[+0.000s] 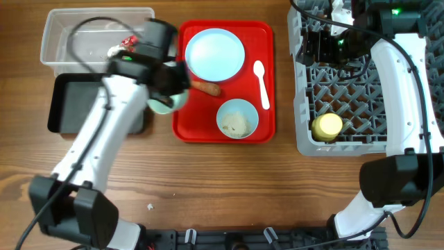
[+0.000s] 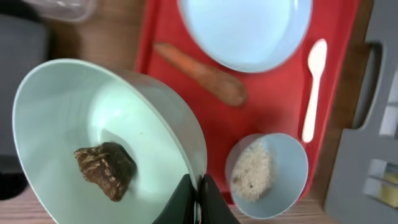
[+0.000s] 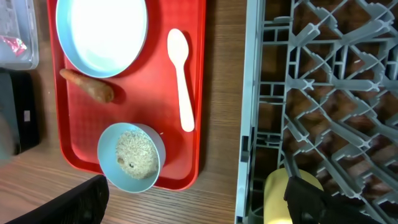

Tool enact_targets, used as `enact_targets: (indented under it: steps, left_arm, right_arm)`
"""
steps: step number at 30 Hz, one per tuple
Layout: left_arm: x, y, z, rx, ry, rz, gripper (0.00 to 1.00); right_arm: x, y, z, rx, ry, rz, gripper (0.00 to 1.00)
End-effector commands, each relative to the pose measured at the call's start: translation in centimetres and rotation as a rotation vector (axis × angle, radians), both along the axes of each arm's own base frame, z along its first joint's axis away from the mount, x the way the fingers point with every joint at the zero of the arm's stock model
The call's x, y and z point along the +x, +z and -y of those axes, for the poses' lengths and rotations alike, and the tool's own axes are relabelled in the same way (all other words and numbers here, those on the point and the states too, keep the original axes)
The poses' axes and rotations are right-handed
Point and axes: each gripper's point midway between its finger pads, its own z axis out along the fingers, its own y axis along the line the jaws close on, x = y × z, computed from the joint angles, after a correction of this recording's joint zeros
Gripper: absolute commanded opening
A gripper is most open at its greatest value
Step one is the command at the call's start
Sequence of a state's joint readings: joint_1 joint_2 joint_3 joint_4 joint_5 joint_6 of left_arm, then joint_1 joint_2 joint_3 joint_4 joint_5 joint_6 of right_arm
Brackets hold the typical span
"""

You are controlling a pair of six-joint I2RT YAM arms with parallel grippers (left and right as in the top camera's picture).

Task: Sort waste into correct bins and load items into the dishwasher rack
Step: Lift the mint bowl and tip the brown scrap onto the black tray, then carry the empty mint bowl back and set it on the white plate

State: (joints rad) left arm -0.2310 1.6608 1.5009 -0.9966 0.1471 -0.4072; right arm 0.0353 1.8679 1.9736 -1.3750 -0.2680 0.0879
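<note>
My left gripper [image 2: 198,200] is shut on the rim of a pale bowl [image 2: 62,112] that holds a brown food scrap [image 2: 106,169]. In the overhead view this bowl [image 1: 163,104] is at the red tray's left edge, next to the black tray [image 1: 69,104]. On the red tray lie the plate [image 1: 216,54], carrot [image 1: 206,88], spoon [image 1: 261,83] and a bowl of rice [image 1: 237,118]. The red-and-white wrapper [image 1: 128,43] is in the clear tub [image 1: 83,31]. The yellow cup [image 1: 327,126] lies in the grey rack [image 1: 302,104]. My right gripper [image 3: 199,202] is open and empty over the rack's left edge.
The flat red serving tray [image 1: 267,42] sits between the bins and the rack. A small white crumb [image 1: 150,206] lies on the wooden table near the front. My left arm crosses over the black tray and the clear tub's right end.
</note>
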Motion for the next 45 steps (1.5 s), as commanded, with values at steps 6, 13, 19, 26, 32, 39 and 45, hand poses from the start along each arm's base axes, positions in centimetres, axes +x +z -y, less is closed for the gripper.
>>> enact_targets:
  steps: [6,13,19,26,32,39,45]
  left_arm:
    - [0.8,4.2,-8.2,-0.356,-0.087,0.137,0.04]
    - [1.1,6.2,-14.1,-0.569,-0.098,0.316,0.04]
    - [1.2,5.6,-18.6,-0.769,-0.045,0.413,0.04]
    - [1.8,2.5,-22.4,-1.006,0.09,0.41,0.04]
    - [2.3,1.3,-23.3,-1.178,0.153,0.407,0.04]
    - [2.0,1.2,-23.0,-1.216,0.194,0.359,0.04]
    - [1.7,1.7,-22.4,-1.236,0.209,0.328,0.04]
  right_arm:
    - [0.1,1.1,0.0,-0.017,0.021,0.04,0.93]
    - [0.0,1.1,0.0,-0.022,0.034,0.041,0.93]
    - [-0.1,1.0,0.0,-0.022,0.034,0.038,0.93]
    - [-0.1,1.0,0.0,-0.022,0.035,0.037,0.93]
    - [-0.2,1.0,0.0,-0.023,0.035,0.034,0.93]
    - [-0.2,1.0,0.0,-0.023,0.035,0.033,0.93]
    - [-0.2,0.9,0.2,-0.033,0.032,0.032,0.93]
